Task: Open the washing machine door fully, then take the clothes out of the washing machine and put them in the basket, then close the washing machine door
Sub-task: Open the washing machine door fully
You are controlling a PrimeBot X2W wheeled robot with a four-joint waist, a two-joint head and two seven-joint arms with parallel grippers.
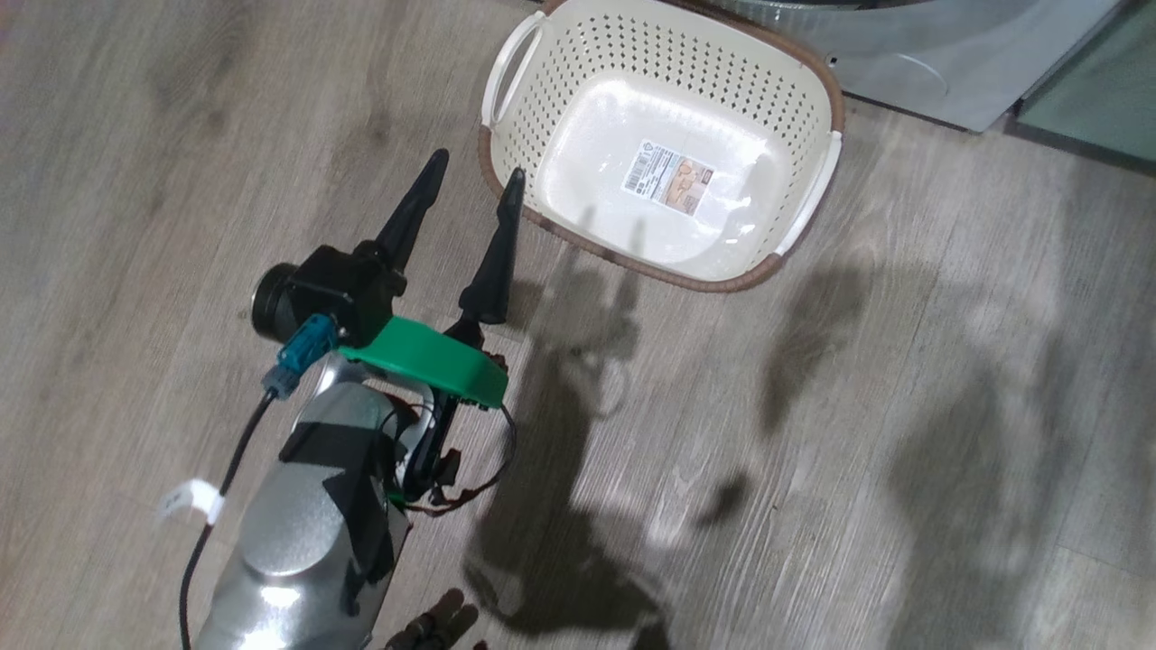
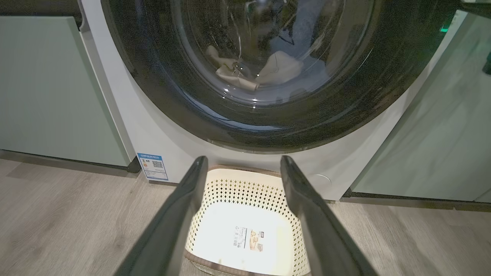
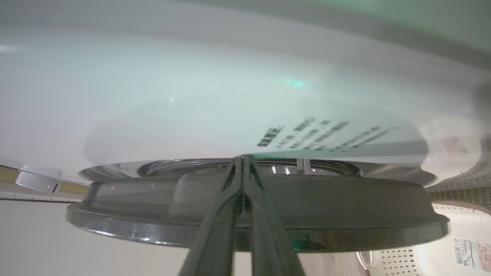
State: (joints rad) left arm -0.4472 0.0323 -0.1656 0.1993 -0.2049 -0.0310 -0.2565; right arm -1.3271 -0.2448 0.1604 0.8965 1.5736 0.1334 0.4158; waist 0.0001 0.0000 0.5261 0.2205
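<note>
The washing machine [image 2: 115, 115] fills the left wrist view, its door [image 2: 153, 88] lying against the white front. Behind the glass lie pale clothes [image 2: 278, 67]. My left gripper [image 2: 243, 159] is open and empty, low above the floor, pointing at the basket [image 2: 245, 188], which stands empty before the washer. From the head, the left gripper [image 1: 479, 164] sits just left of the basket [image 1: 632, 54]. My right gripper [image 3: 242, 158] is shut, tips at the seam between the door's black rim [image 3: 345, 218] and the washer front [image 3: 191, 96]. Whether the door is ajar is unclear.
Sage-green cabinet fronts flank the washer at left [image 2: 46, 88] and right [image 2: 441, 134]. A blue-white sticker [image 2: 152, 166] sits low on the washer's left. Grey wood floor [image 1: 903, 451] spreads right of my arm. The basket's corner [image 3: 441, 230] shows by the door.
</note>
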